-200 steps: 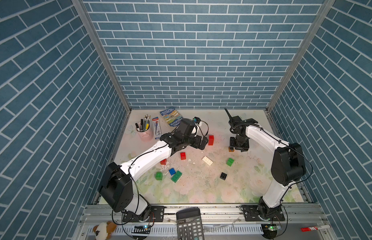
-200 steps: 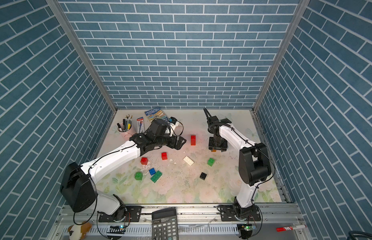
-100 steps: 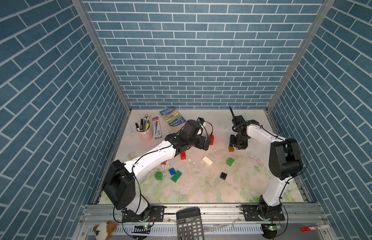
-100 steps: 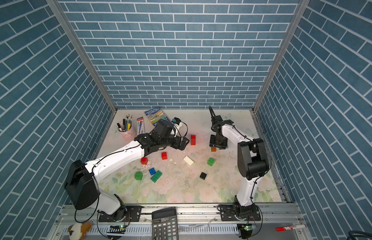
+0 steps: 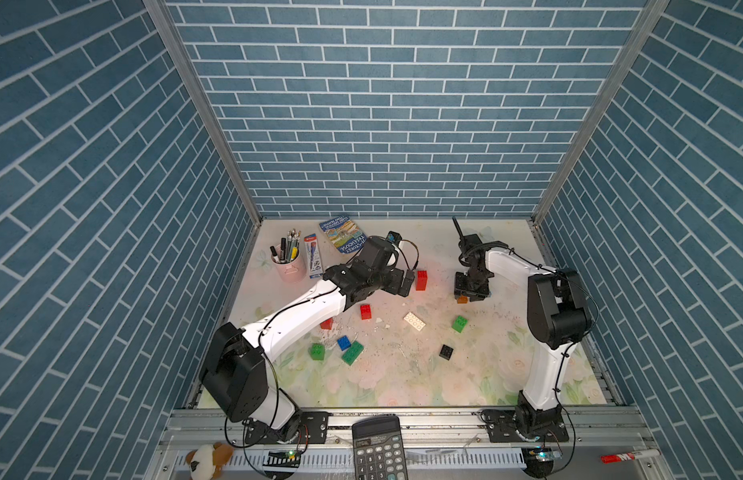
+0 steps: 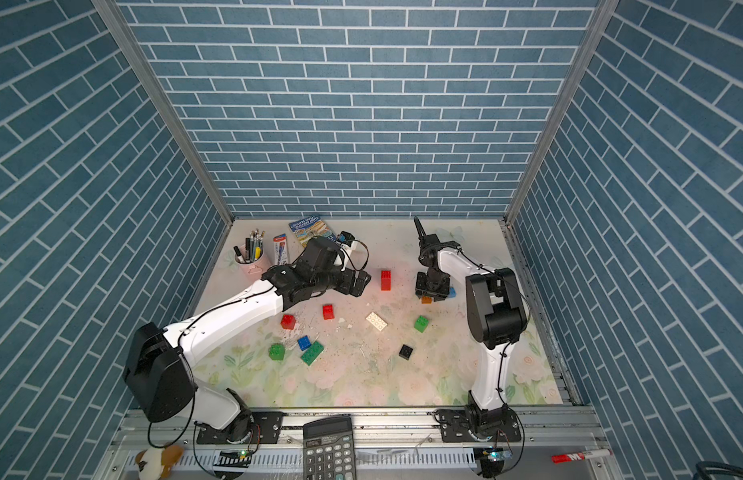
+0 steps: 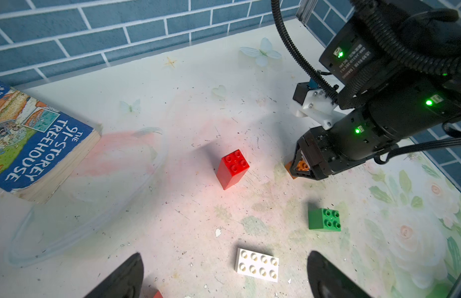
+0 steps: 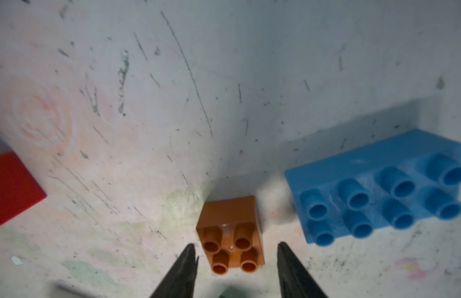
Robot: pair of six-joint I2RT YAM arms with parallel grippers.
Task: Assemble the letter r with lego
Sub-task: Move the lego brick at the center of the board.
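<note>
The right pincer [image 8: 236,246] is straddling the brown brick [image 8: 229,214] — jaws partly open, a gap showing either side, nothing gripped yet — so a pick-up seems to be starting; the next move is calling for a square pinch and a lift clear of the blue brick [image 8: 379,185]. Brown is lying near the tall red brick [image 7: 232,169], on its right, with blue just beyond; the left pincer [image 7: 224,255] is hovering wide open and empty on its left. The floral bench [image 5: 403,374] is sitting inside blue brick-patterned walls [image 5: 382,124].
</note>
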